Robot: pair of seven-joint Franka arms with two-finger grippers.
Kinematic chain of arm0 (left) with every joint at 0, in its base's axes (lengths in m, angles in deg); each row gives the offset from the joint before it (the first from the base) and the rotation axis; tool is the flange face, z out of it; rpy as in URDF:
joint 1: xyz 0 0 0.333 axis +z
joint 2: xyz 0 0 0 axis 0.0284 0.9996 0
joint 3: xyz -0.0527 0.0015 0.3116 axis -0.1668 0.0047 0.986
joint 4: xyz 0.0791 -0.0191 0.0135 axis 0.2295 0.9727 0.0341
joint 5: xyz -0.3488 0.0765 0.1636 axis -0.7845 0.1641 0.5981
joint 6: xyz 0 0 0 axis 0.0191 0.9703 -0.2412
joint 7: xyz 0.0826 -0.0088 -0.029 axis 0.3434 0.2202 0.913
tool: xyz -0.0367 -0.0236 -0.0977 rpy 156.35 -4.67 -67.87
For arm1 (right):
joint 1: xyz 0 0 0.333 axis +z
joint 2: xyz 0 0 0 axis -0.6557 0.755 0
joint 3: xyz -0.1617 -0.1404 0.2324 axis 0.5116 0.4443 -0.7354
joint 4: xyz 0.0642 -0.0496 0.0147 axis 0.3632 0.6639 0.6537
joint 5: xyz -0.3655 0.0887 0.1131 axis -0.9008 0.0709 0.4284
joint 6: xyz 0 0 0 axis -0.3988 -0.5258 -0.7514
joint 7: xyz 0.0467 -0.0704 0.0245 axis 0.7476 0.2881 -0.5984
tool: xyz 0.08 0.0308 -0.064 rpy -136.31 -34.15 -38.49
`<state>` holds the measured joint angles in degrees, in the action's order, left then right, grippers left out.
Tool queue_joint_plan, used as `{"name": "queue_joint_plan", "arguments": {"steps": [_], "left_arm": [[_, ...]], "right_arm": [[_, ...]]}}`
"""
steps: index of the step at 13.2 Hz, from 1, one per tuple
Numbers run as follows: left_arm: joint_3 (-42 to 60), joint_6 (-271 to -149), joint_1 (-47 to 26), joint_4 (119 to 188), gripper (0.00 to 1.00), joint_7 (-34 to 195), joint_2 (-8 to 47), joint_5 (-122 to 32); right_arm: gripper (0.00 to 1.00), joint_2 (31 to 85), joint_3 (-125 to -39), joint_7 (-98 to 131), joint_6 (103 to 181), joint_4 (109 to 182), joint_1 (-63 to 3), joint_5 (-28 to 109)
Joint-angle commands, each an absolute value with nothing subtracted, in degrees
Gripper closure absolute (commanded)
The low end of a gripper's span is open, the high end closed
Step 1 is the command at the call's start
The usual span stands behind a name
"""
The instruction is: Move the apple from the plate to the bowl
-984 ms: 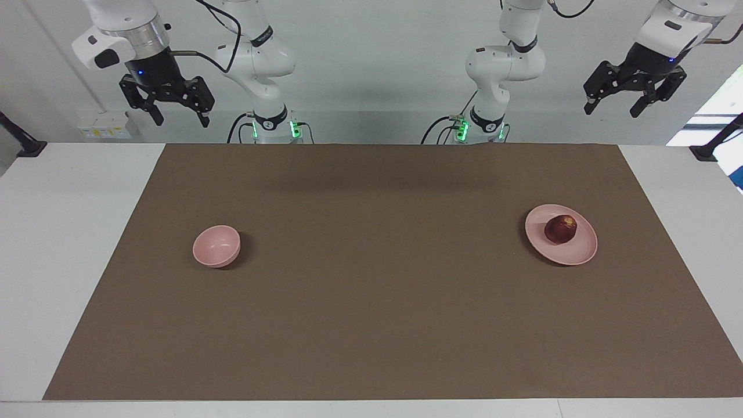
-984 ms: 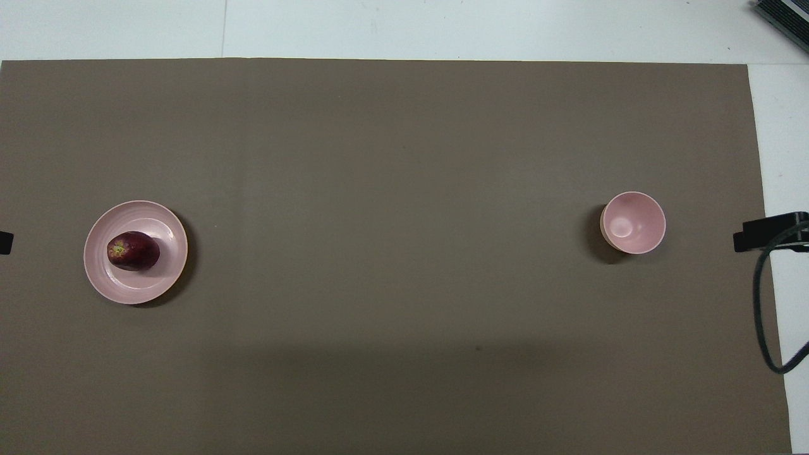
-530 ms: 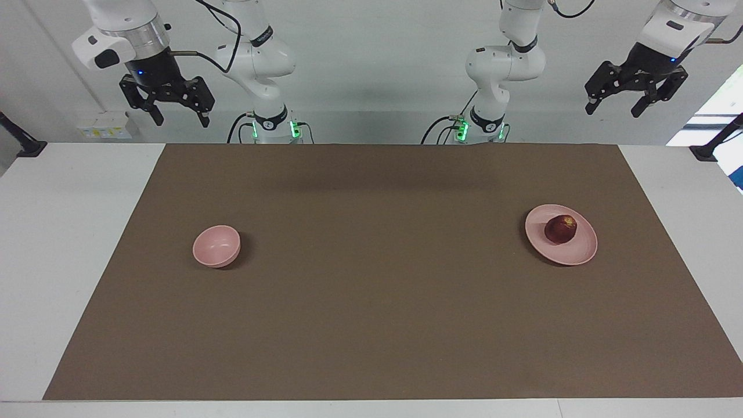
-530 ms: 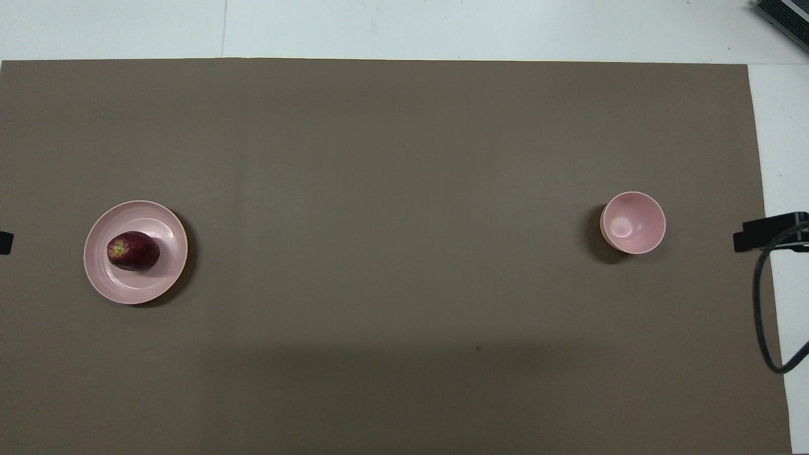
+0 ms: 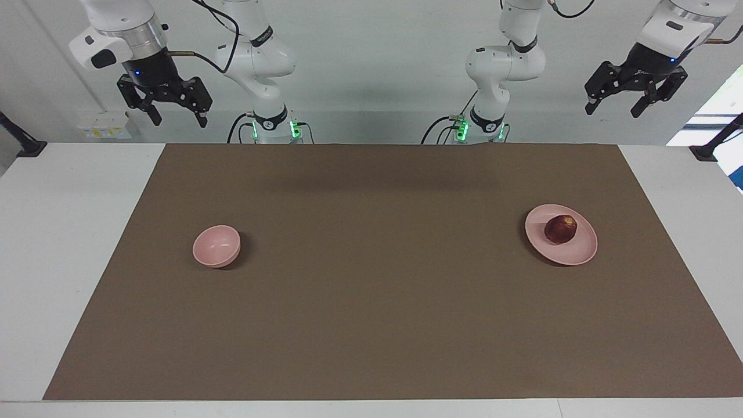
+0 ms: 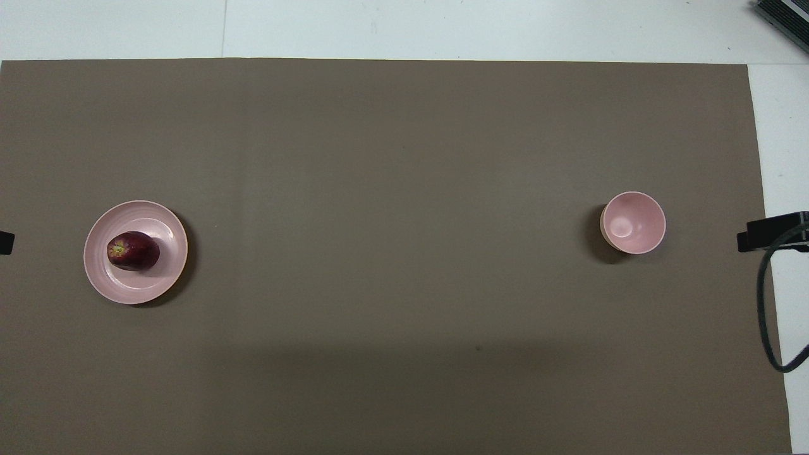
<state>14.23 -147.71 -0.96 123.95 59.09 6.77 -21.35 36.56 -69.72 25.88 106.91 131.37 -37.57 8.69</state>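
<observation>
The dark red apple (image 5: 560, 229) (image 6: 133, 251) lies on the flat pink plate (image 5: 574, 251) (image 6: 142, 289) toward the left arm's end of the table. The small deep pink bowl (image 5: 216, 246) (image 6: 632, 222) stands empty toward the right arm's end. My left gripper (image 5: 613, 110) hangs open and empty, high up at its own end of the table and well away from the plate. My right gripper (image 5: 179, 121) hangs open and empty, high up at its own end and well away from the bowl. My right arm waits; my left arm is starting to move.
A brown mat (image 5: 371, 325) covers most of the white table (image 5: 64, 232). In the overhead view a black part with a cable (image 6: 771, 232) shows at the edge beside the bowl, and a small black tip (image 6: 5, 243) beside the plate.
The raised right gripper has shifted very slightly outward. The apple, plate and bowl have not moved.
</observation>
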Motion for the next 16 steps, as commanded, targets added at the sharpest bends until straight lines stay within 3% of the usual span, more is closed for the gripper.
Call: {"name": "queue_joint_plan", "arguments": {"steps": [1, 8, 16], "left_arm": [[14.0, -151.6, -0.3, 127.7, 0.00, 58.6, 5.5, -21.5], [15.1, -161.1, -0.3, 137.1, 0.00, 56.6, 5.3, -21.5], [18.3, -175.8, -0.3, 152.9, 0.00, 47.3, 5.3, -21.5]], "right_arm": [[0.00, 35.1, -70.2, 26.0, 107.5, 133.2, -38.3, 8.9], [0.00, 35.1, -70.2, 26.1, 107.5, 133.2, -38.3, 8.9], [0.00, 35.1, -70.2, 26.1, 107.5, 133.2, -38.3, 9.0]]}}
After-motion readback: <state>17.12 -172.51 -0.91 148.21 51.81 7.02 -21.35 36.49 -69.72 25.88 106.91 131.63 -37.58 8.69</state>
